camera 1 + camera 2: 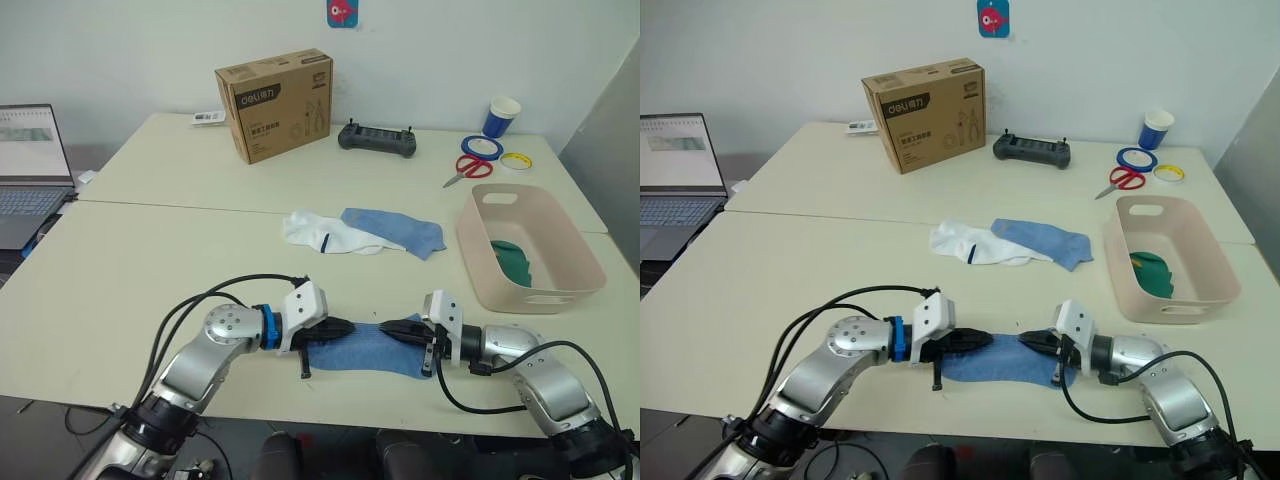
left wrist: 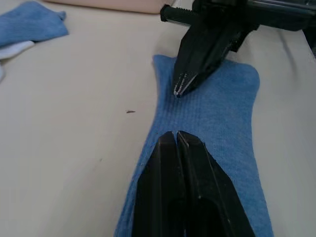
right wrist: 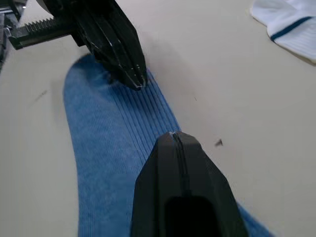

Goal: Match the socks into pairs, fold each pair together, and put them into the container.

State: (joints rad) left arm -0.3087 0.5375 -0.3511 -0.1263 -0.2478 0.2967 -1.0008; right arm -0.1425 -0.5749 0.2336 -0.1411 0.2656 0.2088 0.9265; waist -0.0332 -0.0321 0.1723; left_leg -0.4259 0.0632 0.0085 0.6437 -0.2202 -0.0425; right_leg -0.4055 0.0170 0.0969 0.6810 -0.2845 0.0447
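blue sock (image 1: 362, 350): soft, light, limp — pinch an edge.
left gripper (image 2: 176, 134): my fingers together, on it.
right gripper (image 3: 173, 136): together, probably just resting.

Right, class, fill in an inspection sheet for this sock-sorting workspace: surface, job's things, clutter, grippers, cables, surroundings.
Surface: pale cream tabletop, seam running across it.
Job's things: light blue fabric sock flat at the near edge; second light blue sock beside white socks with dark marks mid-table; dark green sock inside the pale pink plastic basin.
Clutter: brown cardboard box, black controller, red-handled scissors, blue tape roll, yellow tape roll, blue-and-white paper cup.
Grippers: left gripper and right gripper, jaws shut, tips on the near sock.
Cables: black cables looping off both arms.
Surroundings: open laptop, white wall.
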